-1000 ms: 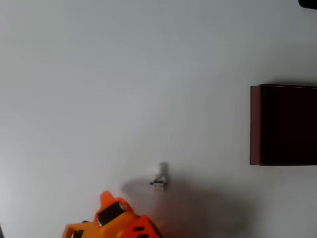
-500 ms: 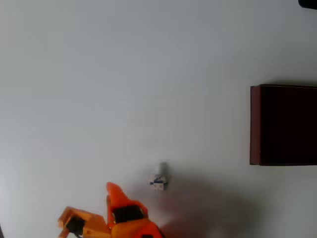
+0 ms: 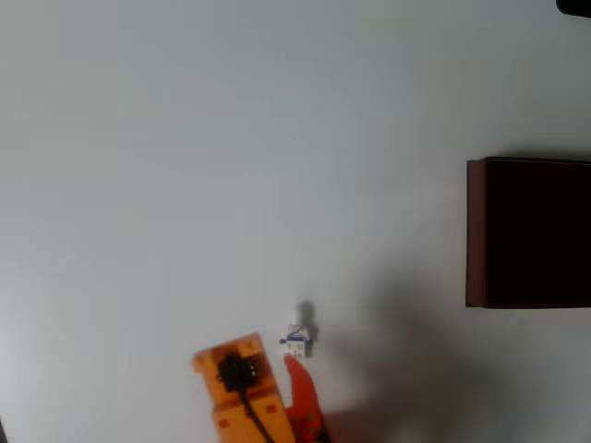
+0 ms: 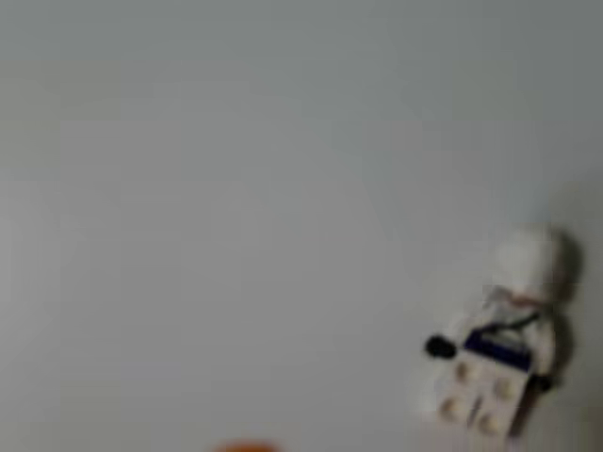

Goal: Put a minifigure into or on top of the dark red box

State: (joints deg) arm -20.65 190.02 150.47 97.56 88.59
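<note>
Overhead view: orange gripper (image 3: 277, 374) sits at the bottom edge of the frame, jaws spread apart, nothing between them. One finger is a slim red-orange blade whose tip lies just below the minifigure (image 3: 296, 340); the other side is the blocky orange housing to the figure's left. The tip is very close to the figure, but contact cannot be confirmed.

The minifigure lies on the white table (image 3: 231, 166), helmet toward the top of the frame, feet toward the arm. In the wrist view the minifigure (image 4: 499, 348) appears low and to the right, somewhat blurred: white helmet, dark band across the torso, small black hands, stud holes of the feet facing the camera.

Handling judgement: hard plastic, rigid, very light, smooth. It will likely skid or spin on the table if nudged by a single finger before both close. Arms and legs swivel, so a hold on a limb would be unreliable. Best hold appears to be across the torso or hips, jaws straddling the body from both sides, closing squarely. The figure sits off-centre toward the blade finger, so some sideways correction seems needed first.

Farther right, well apart from the figure, the dark red box (image 3: 528, 233) rests at the frame's right edge, open top, dark interior.
</note>
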